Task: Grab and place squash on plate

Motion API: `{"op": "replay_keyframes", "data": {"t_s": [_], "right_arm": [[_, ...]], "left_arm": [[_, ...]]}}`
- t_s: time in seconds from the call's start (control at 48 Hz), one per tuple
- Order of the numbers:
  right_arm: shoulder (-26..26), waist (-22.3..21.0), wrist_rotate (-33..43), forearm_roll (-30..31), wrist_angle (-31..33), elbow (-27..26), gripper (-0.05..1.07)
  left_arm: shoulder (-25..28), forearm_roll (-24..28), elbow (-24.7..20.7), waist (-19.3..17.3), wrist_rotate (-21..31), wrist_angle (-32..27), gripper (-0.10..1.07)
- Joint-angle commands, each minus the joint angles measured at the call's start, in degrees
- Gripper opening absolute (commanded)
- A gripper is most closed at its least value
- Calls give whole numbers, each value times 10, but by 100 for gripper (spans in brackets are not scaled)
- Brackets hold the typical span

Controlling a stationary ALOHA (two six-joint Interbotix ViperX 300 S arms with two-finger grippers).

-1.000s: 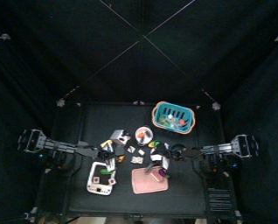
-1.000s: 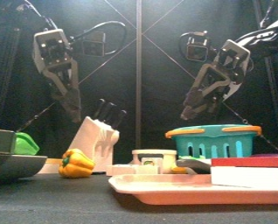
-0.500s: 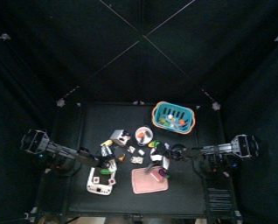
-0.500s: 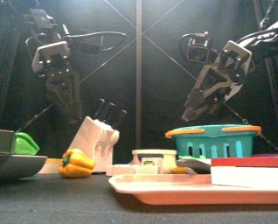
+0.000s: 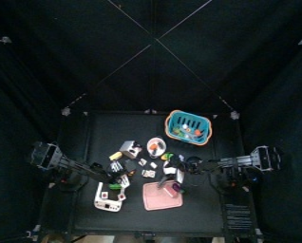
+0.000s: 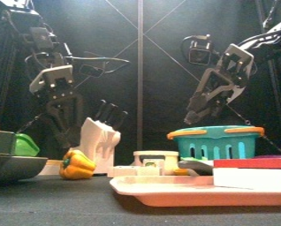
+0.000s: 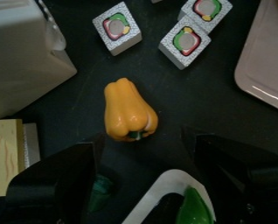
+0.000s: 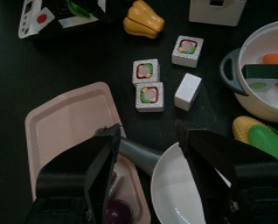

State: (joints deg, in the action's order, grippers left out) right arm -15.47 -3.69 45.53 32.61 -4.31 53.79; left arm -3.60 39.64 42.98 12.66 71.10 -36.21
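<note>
Squash (image 7: 129,110) is lying bare on the tabletop (image 7: 211,96) left of its middle, directly below the left gripper (image 7: 142,171), whose jaws are hanging apart and empty. Toward the front edge, the pale-pink plate (image 6: 167,189) is waiting, while the right gripper (image 8: 149,166) is hovering, jaws apart.

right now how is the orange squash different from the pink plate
The squash is orange-yellow, lobed and bulging; the plate is pale pink, flat and squarish with rounded corners. The squash is much smaller than the plate. The squash lies alone on bare table, in front of the open left gripper, while the plate already carries a few items. Both rest on the black table.
</note>
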Motion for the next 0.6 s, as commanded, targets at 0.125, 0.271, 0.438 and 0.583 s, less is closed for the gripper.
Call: {"op": "replay_keyframes", "data": {"t_s": [0.125,0.271,0.438,0.583], "right_arm": [[-2,-4,-1,1,-4,-4,88],[-1,-5,-1,1,-4,-4,88],[0,-7,-1,1,-5,-3,88],[-1,-7,-1,1,-4,-2,88]], "left_arm": [[29,21,-26,-12,2,-28,101],[51,33,-40,-18,2,-33,101],[81,36,-54,-18,1,-34,101],[94,41,-59,-18,2,-34,100]]}}
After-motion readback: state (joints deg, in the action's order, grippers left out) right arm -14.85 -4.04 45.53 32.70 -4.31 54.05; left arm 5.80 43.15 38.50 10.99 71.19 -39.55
